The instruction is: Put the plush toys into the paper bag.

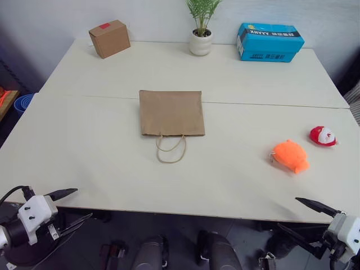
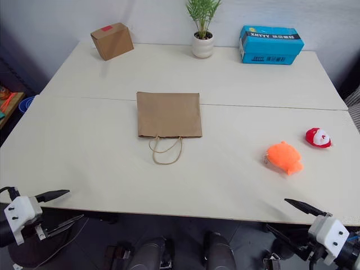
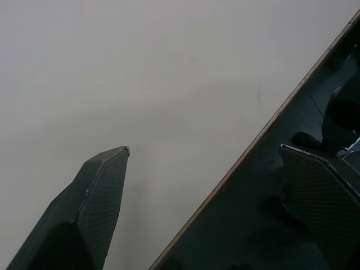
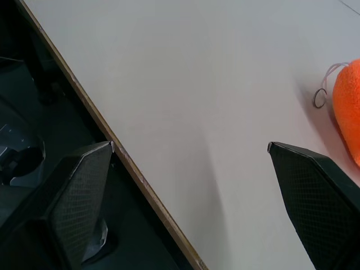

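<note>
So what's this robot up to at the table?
Nothing is being handled yet. The left end effector and right end effector both hang open at the near edge of the table, holding nothing. The paper bag lies flat mid-table, handles toward the robot. The orange plush toy and the red-and-white plush toy sit on the robot's right, outside the bag.

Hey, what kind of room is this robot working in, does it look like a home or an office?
Probably an office or lab room, not a home: two plain white tables pushed together against a bare wall, with a potted plant, a taped cardboard box and a blue carton at the back.
</note>
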Available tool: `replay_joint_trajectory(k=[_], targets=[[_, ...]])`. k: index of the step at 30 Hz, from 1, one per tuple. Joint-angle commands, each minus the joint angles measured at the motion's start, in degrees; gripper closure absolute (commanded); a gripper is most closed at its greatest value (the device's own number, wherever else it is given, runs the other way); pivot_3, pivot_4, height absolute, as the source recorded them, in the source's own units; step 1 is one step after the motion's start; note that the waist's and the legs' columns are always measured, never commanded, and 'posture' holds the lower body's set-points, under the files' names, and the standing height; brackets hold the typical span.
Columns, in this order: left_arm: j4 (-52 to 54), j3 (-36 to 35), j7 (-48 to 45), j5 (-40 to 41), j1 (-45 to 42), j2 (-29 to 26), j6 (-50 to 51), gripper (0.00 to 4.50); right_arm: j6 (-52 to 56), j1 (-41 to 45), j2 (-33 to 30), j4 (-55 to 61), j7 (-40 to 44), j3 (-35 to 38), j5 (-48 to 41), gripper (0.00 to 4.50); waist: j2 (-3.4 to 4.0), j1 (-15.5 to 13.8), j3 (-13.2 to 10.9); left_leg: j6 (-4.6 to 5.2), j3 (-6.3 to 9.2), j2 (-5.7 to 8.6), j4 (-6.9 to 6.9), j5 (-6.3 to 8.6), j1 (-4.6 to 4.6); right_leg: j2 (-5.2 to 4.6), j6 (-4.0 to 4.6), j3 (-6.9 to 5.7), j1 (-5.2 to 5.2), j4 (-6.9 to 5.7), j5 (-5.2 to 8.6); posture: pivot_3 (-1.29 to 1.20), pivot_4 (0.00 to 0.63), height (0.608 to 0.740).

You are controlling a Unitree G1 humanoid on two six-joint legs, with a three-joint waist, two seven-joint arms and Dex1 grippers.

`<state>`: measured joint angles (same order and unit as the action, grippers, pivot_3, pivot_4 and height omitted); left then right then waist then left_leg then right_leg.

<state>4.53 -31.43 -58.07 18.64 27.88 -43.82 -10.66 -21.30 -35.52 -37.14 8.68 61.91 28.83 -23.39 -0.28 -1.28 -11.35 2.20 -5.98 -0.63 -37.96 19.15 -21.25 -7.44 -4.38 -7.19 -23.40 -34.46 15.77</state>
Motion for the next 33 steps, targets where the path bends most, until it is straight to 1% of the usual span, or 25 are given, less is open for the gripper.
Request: replay_joint_trajectory(k=[1,3,5,8,9,10,12,15,16,20,23,27,31,33], targets=[[3.02,-0.82,0.52,0.72,-0.75,-1.00,0.92,0.02,-0.22,0.96,0.94,2.23,-1.41,-0.66,-0.84,0.00,0.00,0.00,0.00,0.00,0.00,-0.01,0.00,0.00,0.00,0.00,0.00,0.00,0.00,0.00,0.00,0.00,0.150,0.740],[7.58,1.64,2.21,5.64,-6.88,-2.24,8.76,0.02,3.53,4.97,3.09,8.03,-6.43,-2.31,-4.42,0.00,0.01,-0.05,-0.01,0.00,0.00,-0.01,0.00,0.00,0.01,0.00,0.00,0.00,0.00,-0.01,0.00,0.00,0.150,0.740],[10.46,5.50,3.32,8.04,-14.77,-3.92,15.19,0.02,6.06,7.50,4.25,12.16,-8.73,-4.42,-5.76,0.00,0.04,-0.26,-0.02,-0.05,0.03,-0.02,-0.05,-0.08,0.01,0.00,0.02,0.00,0.00,-0.14,-0.01,0.00,0.150,0.740],[9.88,12.98,4.88,4.21,-26.61,-4.42,17.35,0.02,8.67,10.02,5.23,15.42,-11.20,-7.04,-5.02,0.00,0.16,-0.49,0.07,-0.08,0.03,0.00,-0.18,-0.15,0.02,-0.04,-0.01,0.00,0.04,-0.32,-0.04,0.00,0.150,0.740],[9.60,15.92,4.24,3.67,-30.15,-4.23,17.96,0.02,9.34,10.97,5.50,16.25,-12.13,-7.98,-4.62,0.00,0.17,-0.36,0.08,-0.39,0.00,0.01,-0.17,-0.29,0.03,-0.02,-0.01,0.00,0.04,-0.33,-0.04,0.00,0.150,0.740],[8.62,19.35,3.64,2.10,-33.96,-3.72,17.64,0.02,9.89,12.08,5.82,16.96,-13.03,-9.00,-4.20,0.00,0.16,-0.24,0.08,-0.50,-0.04,0.01,-0.15,-0.33,0.02,0.01,-0.01,0.01,0.02,-0.33,-0.04,0.00,0.150,0.740],[5.20,25.23,3.34,-2.39,-40.23,-2.12,14.81,0.02,10.77,13.89,6.36,17.53,-14.40,-10.66,-3.41,0.00,0.17,-0.05,0.09,-0.24,-0.16,0.02,-0.13,-0.47,0.00,0.15,-0.03,-0.01,0.01,-0.53,-0.05,0.00,0.150,0.740],[-3.70,32.46,6.06,-10.42,-50.03,2.81,8.24,0.02,10.85,15.49,7.49,17.39,-16.05,-12.27,-2.05,0.00,0.15,0.08,0.09,-0.18,-0.57,-0.03,-0.14,-0.50,0.05,0.44,-0.14,-0.06,-0.07,-0.53,-0.10,0.00,0.150,0.740],[-6.75,34.73,6.89,-13.45,-52.91,4.16,5.41,0.02,10.78,15.72,7.68,17.37,-16.25,-12.91,-1.48,0.00,0.13,-0.03,0.10,-0.16,-0.64,-0.05,-0.16,-0.51,0.06,0.72,-0.17,-0.05,-0.08,-0.52,-0.12,0.00,0.150,0.740],[-19.42,41.05,9.35,-22.43,-61.55,7.85,-5.23,0.02,10.84,16.26,8.72,17.45,-18.10,-14.71,0.70,0.00,0.05,-0.09,0.14,-0.12,-0.73,-0.10,-0.23,-0.50,0.08,0.81,-0.22,0.07,-0.11,-0.53,-0.15,0.00,0.150,0.740],[-23.75,40.87,9.57,-21.24,-64.60,10.24,-7.30,0.64,10.84,15.41,9.21,18.34,-19.07,-15.12,1.55,0.00,0.04,0.04,0.14,-0.10,-0.85,-0.15,-0.23,-0.48,0.06,0.81,-0.22,0.34,-0.21,-0.56,-0.15,0.00,0.150,0.740],[-26.44,41.16,6.23,-20.14,-66.05,10.40,-9.26,1.86,11.33,13.19,9.43,19.54,-19.98,-15.12,1.63,0.00,0.02,0.03,0.14,-0.09,-0.87,-0.20,-0.27,-0.48,0.04,0.81,-0.22,0.49,-0.24,-0.56,-0.15,0.00,0.150,0.740],[-25.86,42.07,-2.16,-16.67,-67.40,10.03,-3.34,3.14,13.16,10.75,8.62,21.44,-19.08,-16.47,0.54,0.00,0.01,0.02,0.15,-0.08,-0.88,-0.21,-0.35,-0.47,0.05,0.85,-0.22,0.52,-0.23,-0.61,-0.15,0.00,0.150,0.740],[-24.19,41.55,-5.04,-13.81,-68.78,10.68,1.58,3.82,15.85,11.34,8.50,22.80,-19.68,-17.54,-0.76,0.39,0.00,0.02,0.15,-0.06,-0.88,-0.21,-0.42,-0.47,0.04,0.86,-0.22,0.54,-0.23,-0.64,-0.15,0.00,0.150,0.740]])
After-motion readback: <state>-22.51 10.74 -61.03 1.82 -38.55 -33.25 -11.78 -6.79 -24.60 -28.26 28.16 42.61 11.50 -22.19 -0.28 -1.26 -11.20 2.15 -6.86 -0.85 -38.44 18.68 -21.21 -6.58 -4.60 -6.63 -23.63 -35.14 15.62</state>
